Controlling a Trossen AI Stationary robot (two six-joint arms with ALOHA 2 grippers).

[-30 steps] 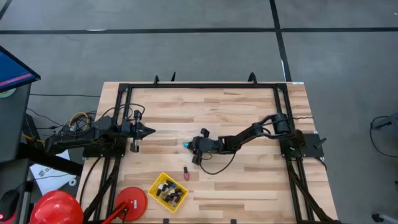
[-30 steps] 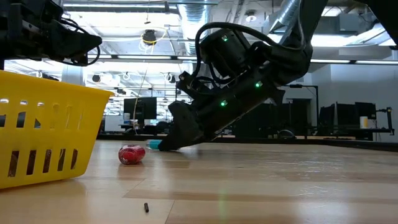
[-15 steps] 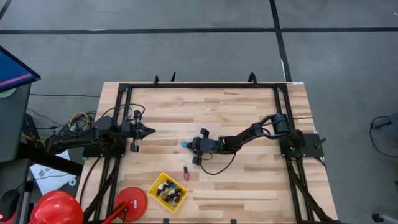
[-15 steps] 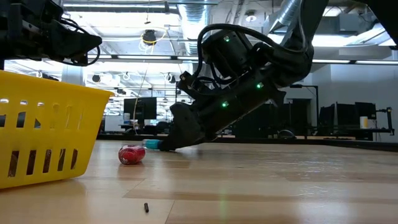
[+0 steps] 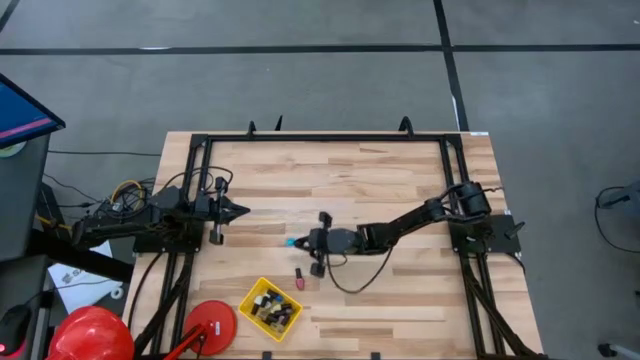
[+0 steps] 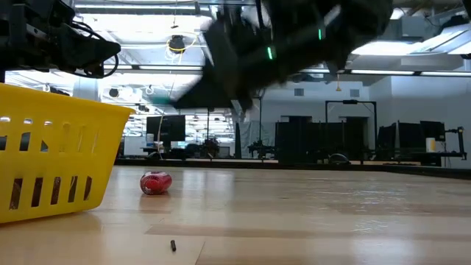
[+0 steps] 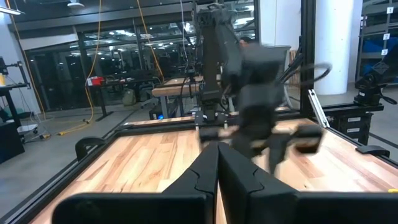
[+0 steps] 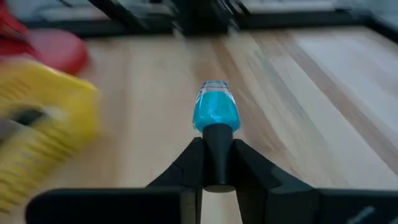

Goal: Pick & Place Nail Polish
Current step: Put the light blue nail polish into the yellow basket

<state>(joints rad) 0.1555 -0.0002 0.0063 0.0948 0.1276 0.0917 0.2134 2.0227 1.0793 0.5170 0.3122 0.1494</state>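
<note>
Right gripper (image 5: 299,241): centre of the high view, lifted off the table (image 5: 400,180); fingers clamped on the dark cap of a blue bottle (image 8: 216,111) — glass end pointing forward
Left gripper (image 5: 240,211): left of centre, waiting; fingers pressed together
Red bottle (image 5: 298,277): lying on the wood, just below the right gripper
Yellow basket (image 5: 292,321): lower left of the table — more bottles inside

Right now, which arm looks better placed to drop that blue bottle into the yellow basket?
Right. The right gripper already holds the blue bottle by its cap, near the yellow basket; the left gripper waits shut at the table's left side.
</note>
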